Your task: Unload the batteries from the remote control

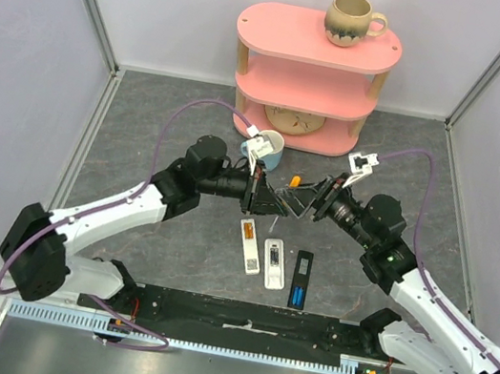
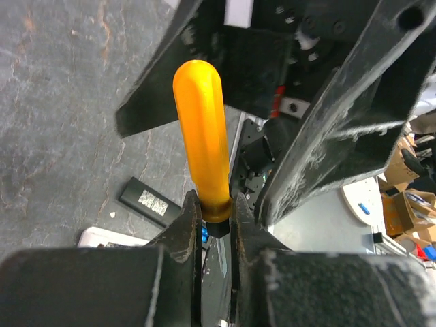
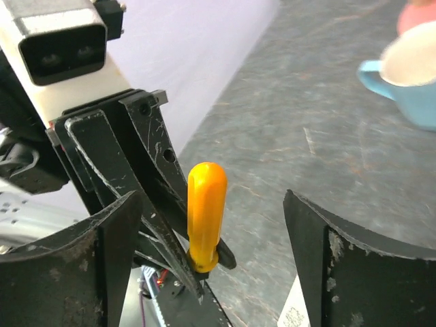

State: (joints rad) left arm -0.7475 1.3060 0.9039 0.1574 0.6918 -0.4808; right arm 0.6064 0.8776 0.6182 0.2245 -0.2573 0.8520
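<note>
Above the middle of the grey stone-patterned table [image 1: 144,130], the left gripper [image 2: 216,212] is clamped on the orange plastic-handled screwdriver [image 2: 201,122] at the collar below the handle. The right gripper [image 3: 211,204] stands wide open around the handle, touching nothing. The batteries lie below: an orange cylindrical cell [image 1: 247,234] apparently in a white remote control [image 1: 249,255], a blue cell [image 1: 296,297] in a black remote control [image 1: 304,266]. Draw the right arm straight back, clear of the handle, before lowering the tool toward a cell's end.

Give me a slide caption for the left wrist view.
Left claw clamps the orange-handled screwdriver near its collar; a black remote lies on the grey table below.
</note>
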